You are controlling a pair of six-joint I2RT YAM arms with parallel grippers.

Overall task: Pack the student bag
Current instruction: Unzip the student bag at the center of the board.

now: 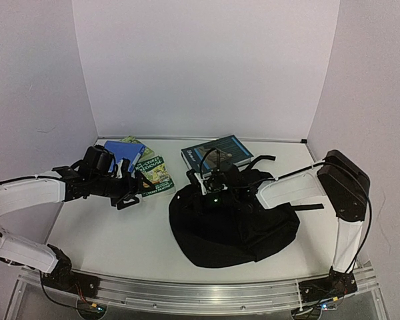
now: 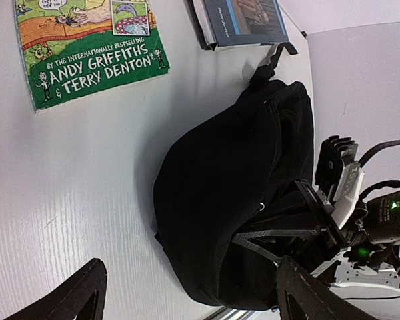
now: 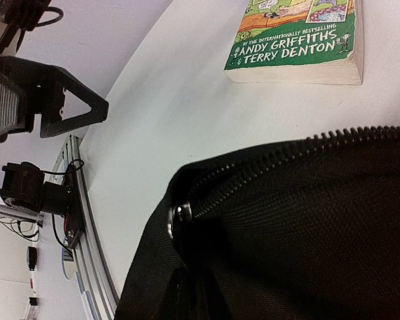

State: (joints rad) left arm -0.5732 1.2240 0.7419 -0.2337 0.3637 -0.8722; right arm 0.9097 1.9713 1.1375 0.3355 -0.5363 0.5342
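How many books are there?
2 for sure: a green book left of the student bag, a dark blue book behind it. The flat things by the left gripper may be more.

Top view: I get bright, even overhead light, faint lilac cast on walls [image 1: 207, 67]. Soft shadow on table [image 1: 120, 227] around student bag [image 1: 233, 230]; bag crushed to near black, little fabric detail. Left wrist view: streaky sheen on table lower left, green paperback [image 2: 87, 53] cover sharp, left gripper [image 2: 190, 267] fingers [image 2: 73, 293] soft dark silhouettes at bottom edge. Right wrist view: zipper [image 3: 253, 175] teeth and weave resolve, table edge bows, lower frame dim.
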